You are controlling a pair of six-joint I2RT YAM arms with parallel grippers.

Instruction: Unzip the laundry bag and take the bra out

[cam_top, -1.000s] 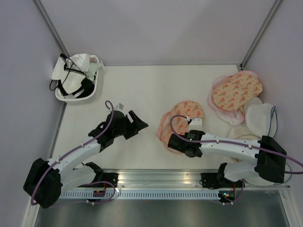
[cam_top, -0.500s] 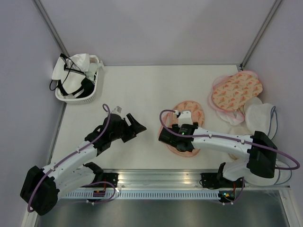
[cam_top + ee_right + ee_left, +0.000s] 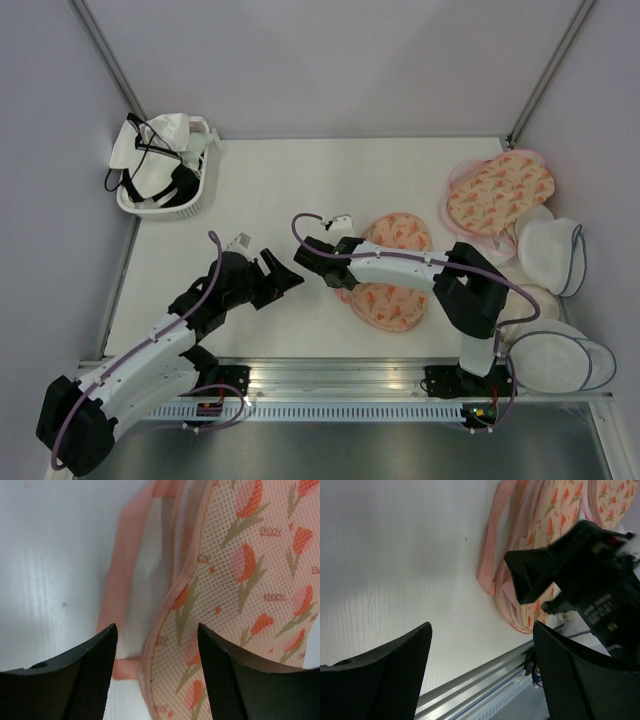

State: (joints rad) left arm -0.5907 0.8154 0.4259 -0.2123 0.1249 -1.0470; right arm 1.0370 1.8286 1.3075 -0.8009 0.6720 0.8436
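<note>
The peach laundry bag (image 3: 392, 300) with its orange-red print lies flat near the table's middle, one oval with my right arm crossing over it. In the right wrist view its mesh (image 3: 240, 580) fills the right side, and a pink band (image 3: 120, 580) lies on the table along its trimmed edge. The bra itself does not show clearly. My right gripper (image 3: 305, 255) reaches left across the bag and hovers open at its left edge (image 3: 156, 630), holding nothing. My left gripper (image 3: 285, 278) stands open just left of it (image 3: 480, 645), over bare table. The right gripper (image 3: 560, 570) is close on its right.
A second peach pouch (image 3: 500, 190) lies at the back right. White domed pouches (image 3: 550, 250) with blue trim are stacked along the right edge. A white basket (image 3: 165, 175) of black-and-white garments stands at the back left. A metal rail (image 3: 330, 375) runs along the near edge.
My right gripper has opened and swung left across the bag to its left edge. The bag's near part now lies flat. My left gripper has shifted slightly nearer and to the left.
</note>
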